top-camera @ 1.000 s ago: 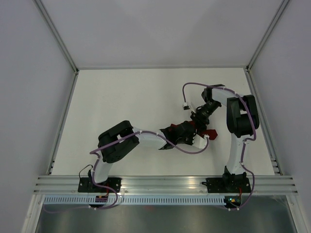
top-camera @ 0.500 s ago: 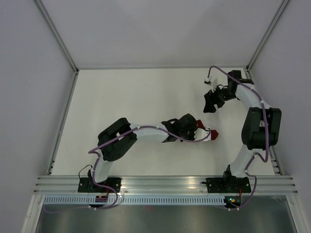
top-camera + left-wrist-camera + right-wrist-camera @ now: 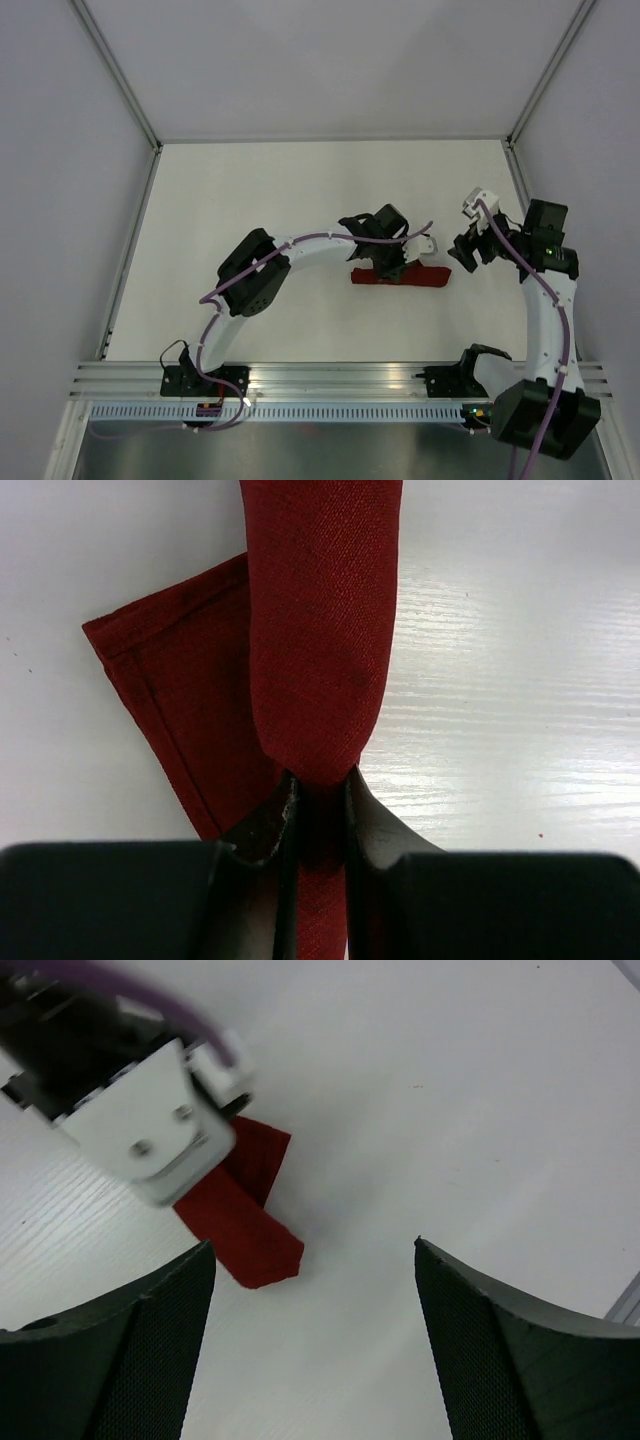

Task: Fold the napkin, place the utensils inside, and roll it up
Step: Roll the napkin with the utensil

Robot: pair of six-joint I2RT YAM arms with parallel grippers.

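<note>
1. The left gripper (image 3: 318,783) is pinching the rolled napkin (image 3: 320,630), probably for keeping the roll tight on the desk (image 3: 520,680).
2. The right gripper (image 3: 312,1250) is hanging spread, holding nothing, near the napkin's right end.

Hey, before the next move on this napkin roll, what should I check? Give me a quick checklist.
1. Left gripper pinched on the napkin: ok.
2. Right gripper open and apart from the cloth: ok.
3. Napkin rolled into a tube: ok.
4. Roll tidy: not ok, a corner flap sticks out sideways.
5. Utensils inside the roll: cannot tell, none show.
6. Roll lying on the table: ok.
</note>
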